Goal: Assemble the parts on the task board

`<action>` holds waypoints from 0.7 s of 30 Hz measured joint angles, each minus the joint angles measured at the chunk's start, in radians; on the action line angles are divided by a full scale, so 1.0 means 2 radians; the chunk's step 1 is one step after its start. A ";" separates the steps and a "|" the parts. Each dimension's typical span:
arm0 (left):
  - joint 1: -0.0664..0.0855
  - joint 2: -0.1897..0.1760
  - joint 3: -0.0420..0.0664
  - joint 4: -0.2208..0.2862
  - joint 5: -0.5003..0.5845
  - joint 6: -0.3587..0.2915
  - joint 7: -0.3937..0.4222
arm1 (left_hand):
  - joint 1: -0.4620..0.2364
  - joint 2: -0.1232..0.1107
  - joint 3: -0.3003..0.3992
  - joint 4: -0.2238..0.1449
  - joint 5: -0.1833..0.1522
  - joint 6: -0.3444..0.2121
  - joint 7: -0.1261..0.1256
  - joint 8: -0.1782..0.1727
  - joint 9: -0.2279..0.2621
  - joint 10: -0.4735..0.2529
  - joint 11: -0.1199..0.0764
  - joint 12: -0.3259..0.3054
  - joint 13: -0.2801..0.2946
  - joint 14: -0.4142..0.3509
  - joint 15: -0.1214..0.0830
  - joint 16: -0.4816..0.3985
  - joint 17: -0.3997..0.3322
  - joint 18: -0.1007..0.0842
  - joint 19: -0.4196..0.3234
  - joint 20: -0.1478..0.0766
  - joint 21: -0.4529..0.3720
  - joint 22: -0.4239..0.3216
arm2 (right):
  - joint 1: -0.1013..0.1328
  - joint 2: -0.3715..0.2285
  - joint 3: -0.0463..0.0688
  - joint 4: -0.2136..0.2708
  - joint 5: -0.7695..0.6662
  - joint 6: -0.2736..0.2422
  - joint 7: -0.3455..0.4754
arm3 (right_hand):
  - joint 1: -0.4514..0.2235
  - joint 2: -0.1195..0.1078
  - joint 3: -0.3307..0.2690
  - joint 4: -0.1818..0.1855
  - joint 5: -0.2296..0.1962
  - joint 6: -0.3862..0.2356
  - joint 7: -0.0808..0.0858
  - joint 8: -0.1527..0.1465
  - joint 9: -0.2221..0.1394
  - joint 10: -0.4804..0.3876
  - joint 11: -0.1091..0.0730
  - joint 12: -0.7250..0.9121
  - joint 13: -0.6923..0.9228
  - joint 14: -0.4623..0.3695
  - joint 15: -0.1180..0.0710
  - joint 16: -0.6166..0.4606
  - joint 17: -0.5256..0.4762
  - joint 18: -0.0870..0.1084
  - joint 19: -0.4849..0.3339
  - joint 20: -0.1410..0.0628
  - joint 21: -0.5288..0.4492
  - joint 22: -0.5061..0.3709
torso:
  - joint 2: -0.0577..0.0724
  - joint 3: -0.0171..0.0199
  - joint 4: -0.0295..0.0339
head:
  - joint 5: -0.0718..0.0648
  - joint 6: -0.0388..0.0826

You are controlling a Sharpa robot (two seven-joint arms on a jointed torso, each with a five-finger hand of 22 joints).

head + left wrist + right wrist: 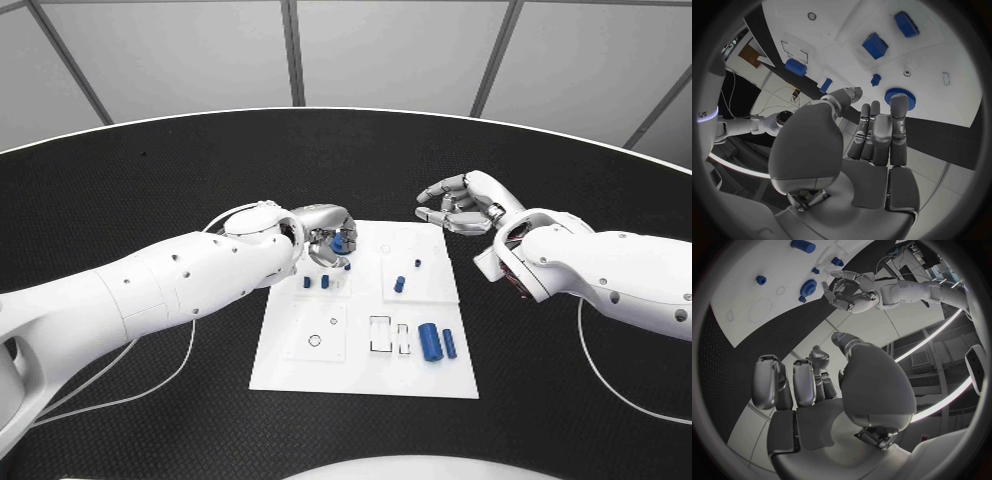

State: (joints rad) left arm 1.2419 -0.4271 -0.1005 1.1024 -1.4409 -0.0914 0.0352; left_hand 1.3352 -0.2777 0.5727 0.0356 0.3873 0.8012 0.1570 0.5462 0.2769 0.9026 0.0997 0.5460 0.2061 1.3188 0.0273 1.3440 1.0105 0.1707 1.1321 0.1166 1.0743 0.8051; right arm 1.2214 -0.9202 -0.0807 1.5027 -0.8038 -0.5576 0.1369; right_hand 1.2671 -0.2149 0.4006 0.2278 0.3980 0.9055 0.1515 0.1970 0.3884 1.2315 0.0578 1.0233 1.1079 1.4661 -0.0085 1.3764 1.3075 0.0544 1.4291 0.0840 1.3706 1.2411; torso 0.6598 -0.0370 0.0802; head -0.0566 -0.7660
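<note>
Silver-fingered, the left hand (323,236) hovers over the white task board's (361,372) far left corner, fingertips just above a blue gear (338,242) there; it does not grip the gear. The right hand (462,203) hangs beyond the board's far right corner, fingers curled on nothing.
</note>
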 measured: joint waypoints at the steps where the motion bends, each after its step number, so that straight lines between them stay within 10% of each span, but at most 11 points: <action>1: -0.001 0.001 0.000 -0.001 -0.001 0.002 -0.001 | 0.000 0.000 -0.001 -0.001 0.000 0.004 0.000 0.000 0.000 0.002 0.000 0.000 -0.001 0.001 -0.001 0.002 0.002 0.000 0.003 0.000 0.003 0.003 | 0.000 0.000 0.000 0.000 0.000 0.000 0.000 | 0.000 0.000 0.000 0.000 0.000 0.000 0.000 0.000 0.000 0.000 0.000 -0.002 -0.001 0.000 0.000 0.000 0.000 0.000 0.000 0.000 0.000 0.000 | 0.000 0.0000 0.0000 | 0.000 0.000; 21: -0.008 0.019 0.000 -0.025 -0.012 0.016 -0.013 | 0.000 0.000 0.000 -0.006 0.000 0.010 -0.001 -0.004 0.000 0.008 -0.003 -0.010 -0.006 0.009 -0.002 0.010 0.011 0.000 0.013 -0.001 0.019 0.023 | 0.000 -0.001 0.000 0.004 0.000 -0.001 0.000 | 0.000 0.000 0.000 0.000 0.000 0.000 0.000 0.000 0.000 -0.002 0.001 -0.005 -0.005 0.000 0.000 0.000 0.000 0.000 0.000 0.000 0.000 0.000 | -0.001 0.0006 -0.0002 | -0.002 -0.003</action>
State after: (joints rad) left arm 1.2268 -0.3887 -0.1006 1.0525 -1.4651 -0.0594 0.0094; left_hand 1.3353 -0.2777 0.5728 0.0246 0.3873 0.8205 0.1554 0.5376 0.2778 0.9186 0.0944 0.5264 0.1942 1.3366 0.0236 1.3632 1.0320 0.1706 1.1577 0.1142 1.1117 0.8517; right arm 1.2215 -0.9214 -0.0806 1.5110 -0.8038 -0.5589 0.1365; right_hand 1.2671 -0.2149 0.4005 0.2278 0.3980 0.9055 0.1514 0.1969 0.3882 1.2266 0.0599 1.0134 1.0981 1.4661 -0.0084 1.3764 1.3074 0.0544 1.4291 0.0840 1.3706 1.2412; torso 0.6583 -0.0359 0.0798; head -0.0612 -0.7720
